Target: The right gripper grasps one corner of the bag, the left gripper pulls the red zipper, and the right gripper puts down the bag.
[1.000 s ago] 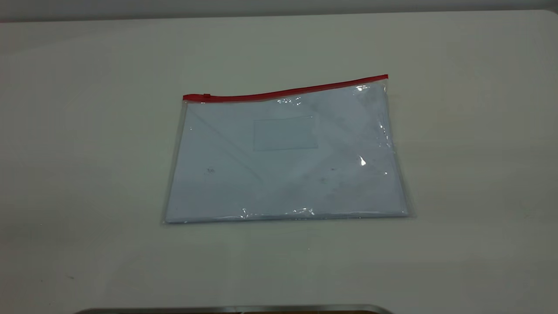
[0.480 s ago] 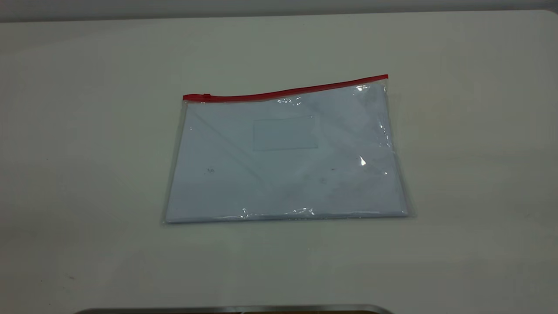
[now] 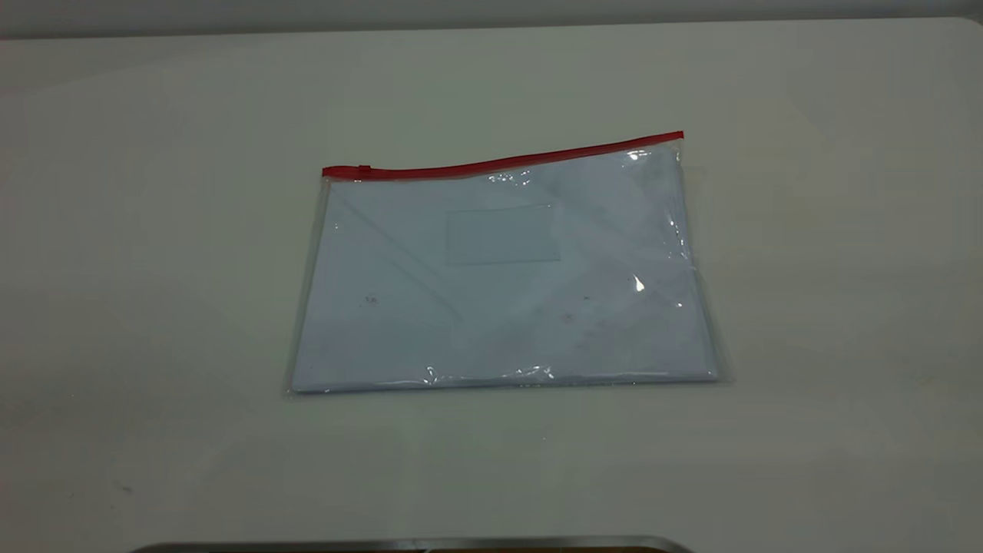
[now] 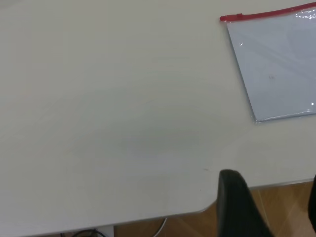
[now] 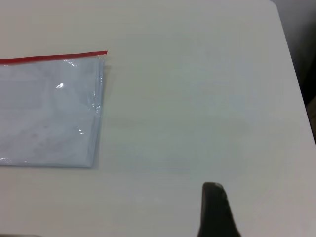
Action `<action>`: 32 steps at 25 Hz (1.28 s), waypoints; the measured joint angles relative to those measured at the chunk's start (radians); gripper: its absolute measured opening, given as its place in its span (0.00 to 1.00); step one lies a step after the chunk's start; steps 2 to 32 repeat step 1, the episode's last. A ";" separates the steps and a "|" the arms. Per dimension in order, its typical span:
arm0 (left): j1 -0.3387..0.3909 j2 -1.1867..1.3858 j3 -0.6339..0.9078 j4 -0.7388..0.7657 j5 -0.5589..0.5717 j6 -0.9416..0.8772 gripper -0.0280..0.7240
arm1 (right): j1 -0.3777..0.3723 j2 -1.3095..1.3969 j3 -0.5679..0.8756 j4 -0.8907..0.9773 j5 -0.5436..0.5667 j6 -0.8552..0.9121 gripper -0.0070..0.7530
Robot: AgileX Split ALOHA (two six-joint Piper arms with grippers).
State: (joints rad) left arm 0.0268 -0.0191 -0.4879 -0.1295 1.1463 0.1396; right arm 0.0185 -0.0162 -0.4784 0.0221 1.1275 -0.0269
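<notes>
My right gripper (image 5: 217, 212) hangs well short of the flat clear plastic bag (image 3: 503, 280), holding nothing; it is open. The bag's thin red zipper (image 3: 503, 160) lies along its far edge. The left gripper (image 4: 276, 207) waits apart. Pinching that flat corner risks slipping off slick film.
</notes>
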 joint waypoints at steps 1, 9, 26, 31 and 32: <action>0.000 0.000 0.000 0.000 0.000 -0.001 0.59 | 0.000 0.000 0.000 0.000 0.000 0.000 0.70; 0.000 0.000 0.000 0.000 0.000 -0.001 0.59 | 0.000 0.000 0.000 0.000 0.000 0.000 0.70; 0.000 0.000 0.000 0.000 0.000 -0.001 0.59 | 0.000 0.000 0.000 0.000 0.000 0.000 0.70; 0.000 0.000 0.000 0.000 0.000 -0.001 0.59 | 0.000 0.000 0.000 0.000 0.000 0.000 0.70; 0.000 0.000 0.000 0.000 0.000 -0.001 0.59 | 0.000 0.000 0.000 0.000 0.000 0.000 0.70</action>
